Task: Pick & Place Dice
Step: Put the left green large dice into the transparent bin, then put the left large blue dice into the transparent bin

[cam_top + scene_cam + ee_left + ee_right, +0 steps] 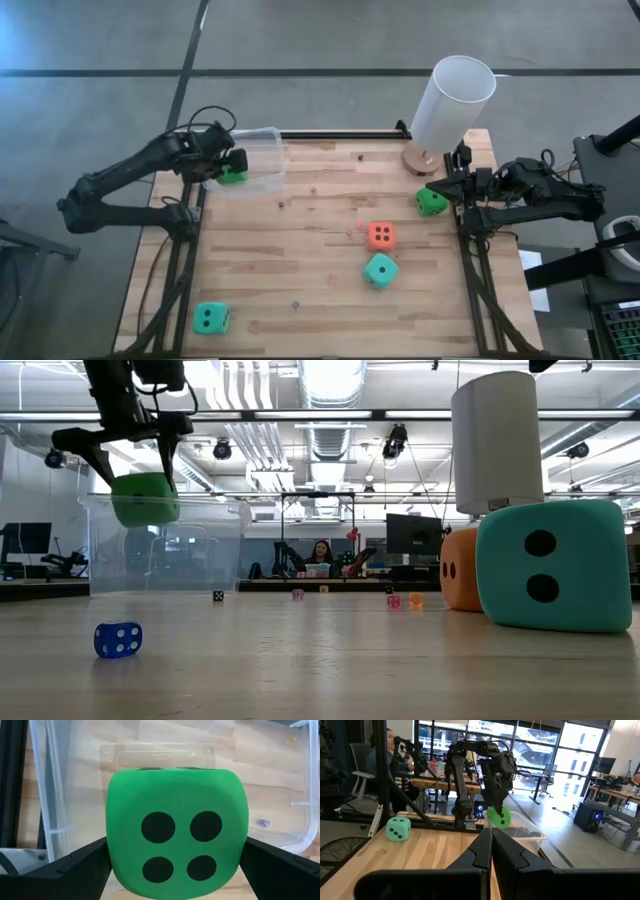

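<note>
The left end effector [228, 170] is hanging over the clear tub [262, 160] at the table's far left corner, grasping a green die [176, 829] between its fingers [75, 870] — jaws spread wide, pressing on two opposite flat faces. That is the sensible hold: these cubes are looking soft and light, foam-like with rounded corners, so they should give a little under the pads and not slip, and a drop is unlikely to hurt them. Squeezing across a corner would probably let one squirt out.

The rest of the dice are lying loose on the table: a teal one [211, 318] near the near left corner, an orange one [381, 236] and a teal one [380, 270] close together toward the middle right, and another green one [432, 202] just beside the right end effector [440, 189], which is waiting clenched and empty at the right edge, below the tall white cylinder [450, 102].

Now the views are splitting the work. The left wrist view is showing the four-pip face and the tub floor directly behind the die — the high view hides that under the arm. The low view is showing the die held at the tub's rim, its lower part already down inside, plus a small blue die [118, 639] that I cannot pick out from above.
</note>
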{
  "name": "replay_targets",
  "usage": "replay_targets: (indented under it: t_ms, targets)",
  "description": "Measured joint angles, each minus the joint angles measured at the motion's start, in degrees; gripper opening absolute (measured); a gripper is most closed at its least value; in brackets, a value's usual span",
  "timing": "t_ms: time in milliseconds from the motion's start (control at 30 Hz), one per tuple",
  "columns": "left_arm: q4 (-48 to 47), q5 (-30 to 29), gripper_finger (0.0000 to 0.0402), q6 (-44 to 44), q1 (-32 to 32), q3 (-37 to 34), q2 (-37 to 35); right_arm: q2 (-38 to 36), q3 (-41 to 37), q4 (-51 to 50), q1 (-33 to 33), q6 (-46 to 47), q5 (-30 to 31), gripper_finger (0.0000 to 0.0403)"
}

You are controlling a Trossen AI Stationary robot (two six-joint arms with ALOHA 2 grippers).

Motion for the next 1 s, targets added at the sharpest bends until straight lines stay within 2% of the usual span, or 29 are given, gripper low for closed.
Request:
replay_targets:
  t_ms: [267, 500, 700, 833, 1000]
  targets:
    - [-2.6, -2.2, 0.0388, 0.0, 0.0, 2.6, 0.0, 0.0, 0.0, 0.0, 0.0, 0.0, 0.0, 0.0008]
    - [-1.7, -19.5, 0.0394, 0.2, 0.0, 3.5, 0.0, 0.0, 0.0, 0.0, 0.0, 0.0, 0.0, 0.0008]
    - [-0.9, -27.5, 0.0397, 0.5, 0.0, 3.4, 0.5, 0.0, 0.0, 0.0, 0.0, 0.0, 0.0, 0.0008]
    - [1.4, -29.9, 0.0391, 1.6, 0.0, 2.1, 0.5, 0.0, 0.0, 0.0, 0.0, 0.0, 0.0, 0.0008]
    - [3.9, -30.0, 0.0386, 2.0, 0.0, 0.3, 0.5, 0.0, 0.0, 0.0, 0.0, 0.0, 0.0, 0.0008]
